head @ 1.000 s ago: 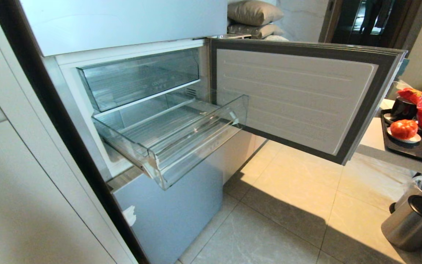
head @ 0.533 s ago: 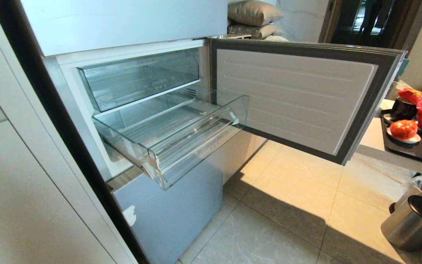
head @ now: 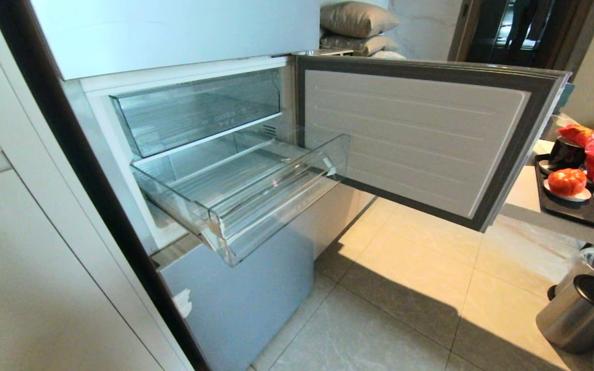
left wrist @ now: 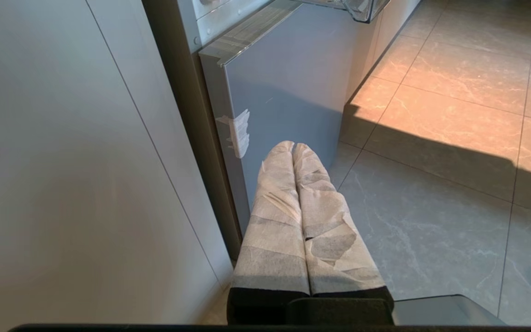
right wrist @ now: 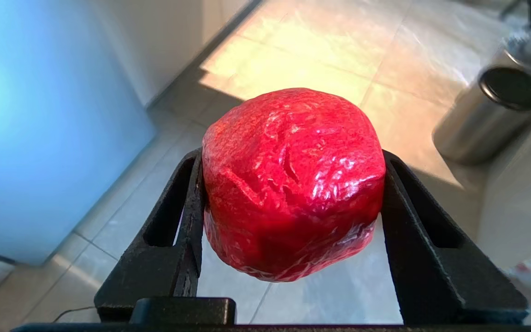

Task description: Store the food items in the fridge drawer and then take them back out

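One tomato (right wrist: 291, 184) gripped in right hand (right wrist: 288, 198), fridge drawer (head: 240, 198) open

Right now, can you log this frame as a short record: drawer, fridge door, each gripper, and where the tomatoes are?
drawer: pulled out, nothing in it
fridge door: swung open
right gripper: closed on a red tomato, above the floor
left gripper: shut, empty, low beside the fridge
second tomato: on a small plate on the dark tray at far right
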Motion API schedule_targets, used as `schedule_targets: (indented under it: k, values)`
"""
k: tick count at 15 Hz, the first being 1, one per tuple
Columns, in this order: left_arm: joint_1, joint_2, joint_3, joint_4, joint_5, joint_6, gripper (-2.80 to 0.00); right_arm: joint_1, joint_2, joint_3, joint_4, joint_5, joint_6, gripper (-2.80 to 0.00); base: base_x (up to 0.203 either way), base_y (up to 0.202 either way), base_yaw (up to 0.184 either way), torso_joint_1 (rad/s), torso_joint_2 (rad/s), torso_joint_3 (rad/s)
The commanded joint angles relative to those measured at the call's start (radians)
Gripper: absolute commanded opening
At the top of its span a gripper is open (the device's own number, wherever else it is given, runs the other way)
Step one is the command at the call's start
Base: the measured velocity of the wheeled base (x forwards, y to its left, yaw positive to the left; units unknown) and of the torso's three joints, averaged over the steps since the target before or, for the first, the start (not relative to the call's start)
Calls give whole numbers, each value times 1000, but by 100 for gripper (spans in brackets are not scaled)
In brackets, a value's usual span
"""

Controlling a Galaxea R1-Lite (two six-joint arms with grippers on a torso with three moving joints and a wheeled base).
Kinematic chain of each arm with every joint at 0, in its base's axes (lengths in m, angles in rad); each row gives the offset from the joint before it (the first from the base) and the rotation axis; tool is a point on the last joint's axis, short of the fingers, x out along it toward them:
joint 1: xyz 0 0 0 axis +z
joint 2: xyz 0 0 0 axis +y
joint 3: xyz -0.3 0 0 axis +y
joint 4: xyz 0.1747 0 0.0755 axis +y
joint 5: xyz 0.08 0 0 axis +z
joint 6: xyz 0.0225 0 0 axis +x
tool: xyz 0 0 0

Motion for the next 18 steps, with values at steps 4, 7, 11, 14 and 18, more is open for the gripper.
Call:
schedule_targets:
  k: [4,7,11,14,18]
  values:
    - [0,-1,0,0,0,-5,-280,133,-47,11,28,-38,-40,-280,0,0,0,0,0,0]
    - [0,-1,0,0,0,-5,-280,247,-100,11,91,-79,-48,-280,0,0,0,0,0,0]
    - [0,-1,0,0,0,-5,-280,231,-285,12,99,-86,-51,-280,0,0,0,0,0,0]
    - [0,-1,0,0,24,-13,-280,220,-328,12,100,-92,-16,-280,0,0,0,0,0,0]
    - [0,-1,0,0,27,-14,-280,220,-328,12,100,-100,0,-280,0,0,0,0,0,0]
